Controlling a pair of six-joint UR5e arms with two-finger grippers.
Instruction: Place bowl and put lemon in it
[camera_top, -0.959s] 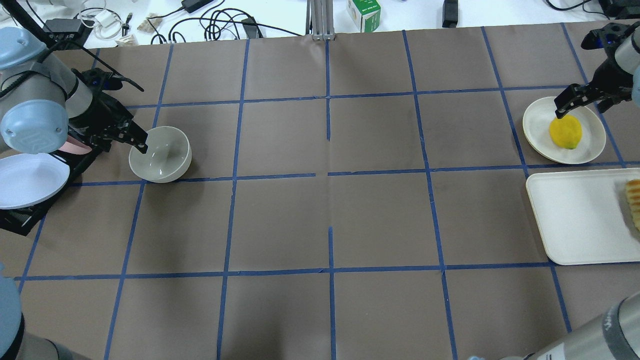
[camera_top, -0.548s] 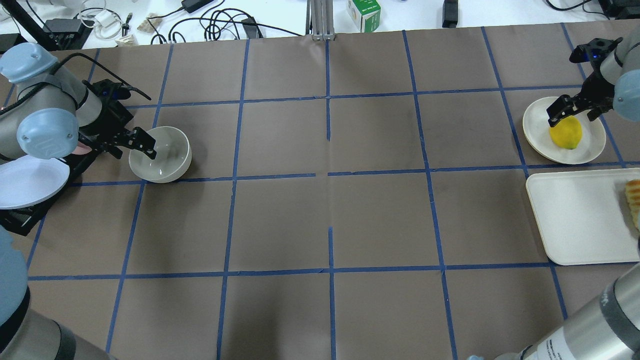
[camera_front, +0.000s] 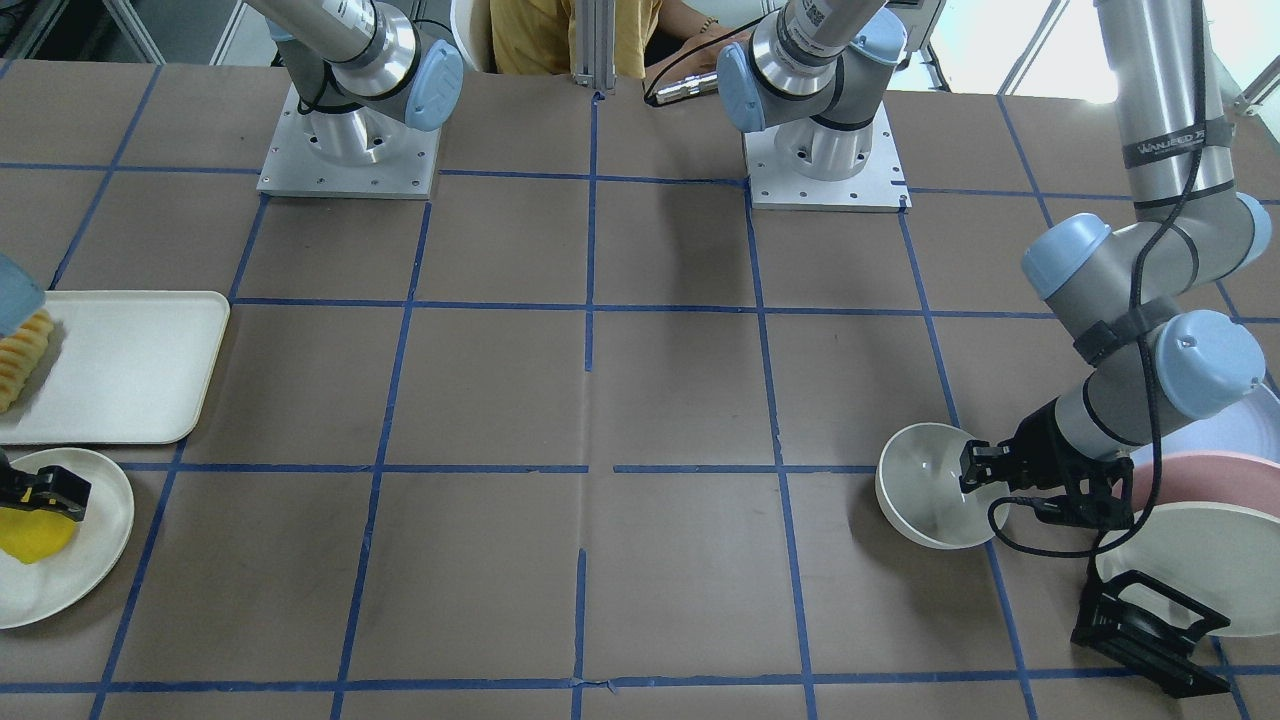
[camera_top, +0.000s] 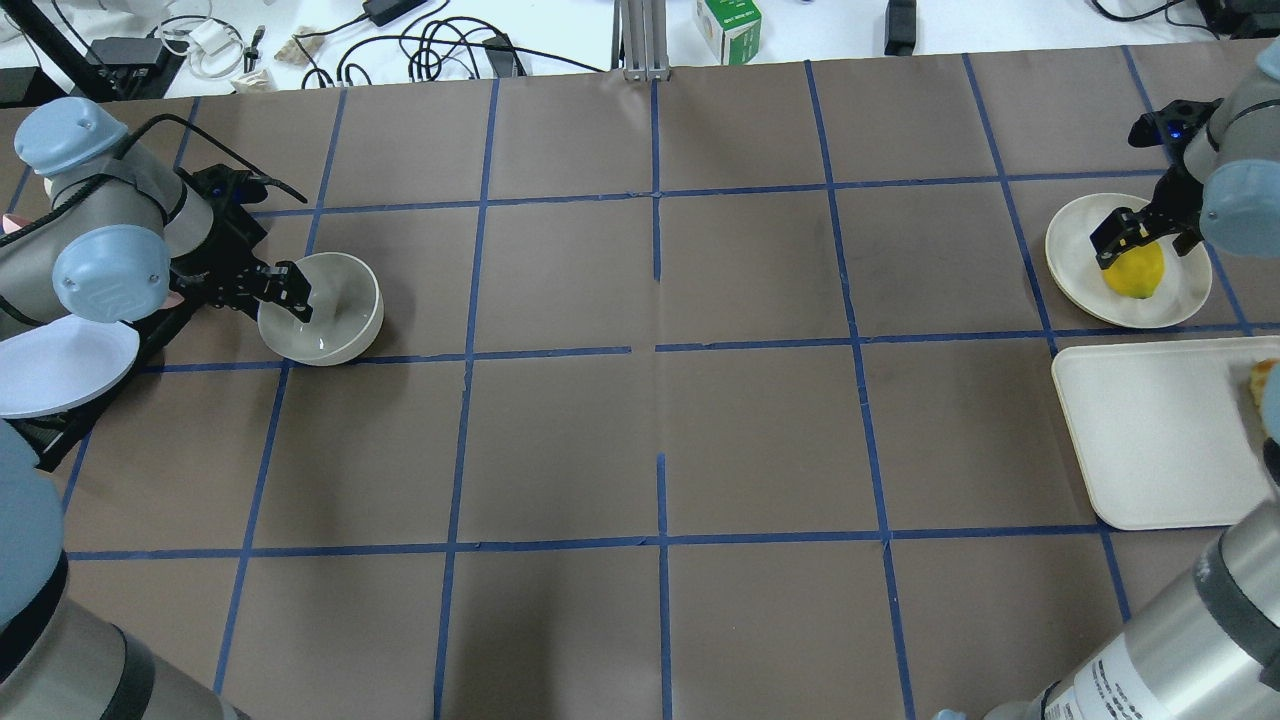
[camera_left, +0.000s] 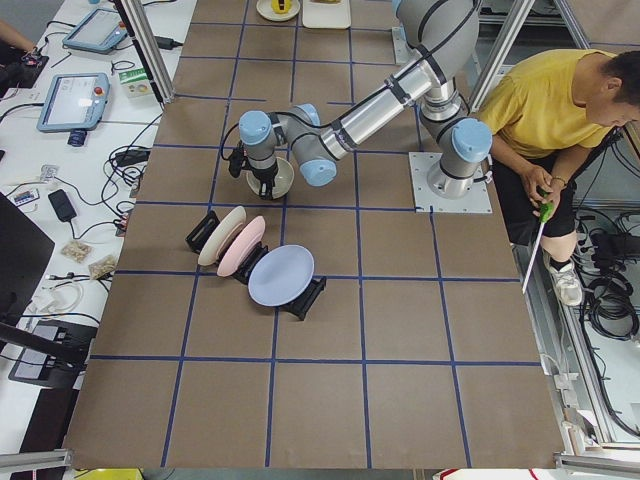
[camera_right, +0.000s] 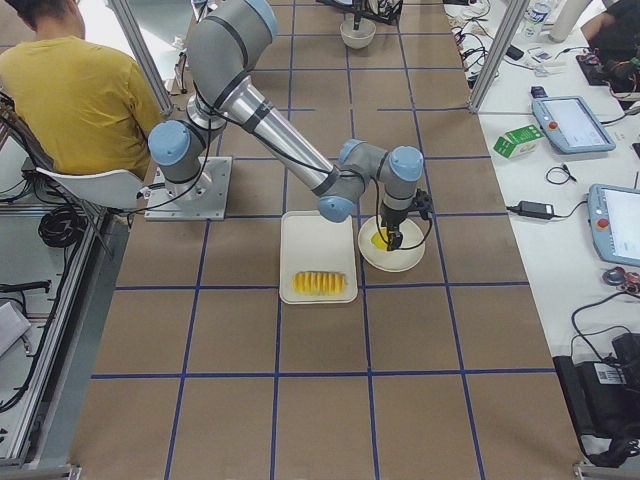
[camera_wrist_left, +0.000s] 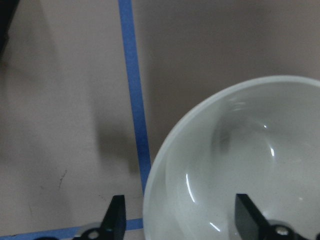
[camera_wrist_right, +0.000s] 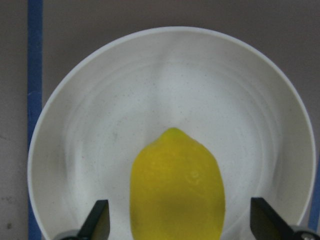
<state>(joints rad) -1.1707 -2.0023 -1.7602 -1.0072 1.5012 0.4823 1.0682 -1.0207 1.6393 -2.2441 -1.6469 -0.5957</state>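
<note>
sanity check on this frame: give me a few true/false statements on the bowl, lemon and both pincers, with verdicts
1. The lemon lies on the plate. True.
2. The bowl already holds fruit. False: it is empty.
3. The right pincer is open, with one finger on each side of the lemon. True.
4. The left pincer is shut on the bowl's rim. False: it is open and straddles the rim, one finger inside and one outside.
</note>
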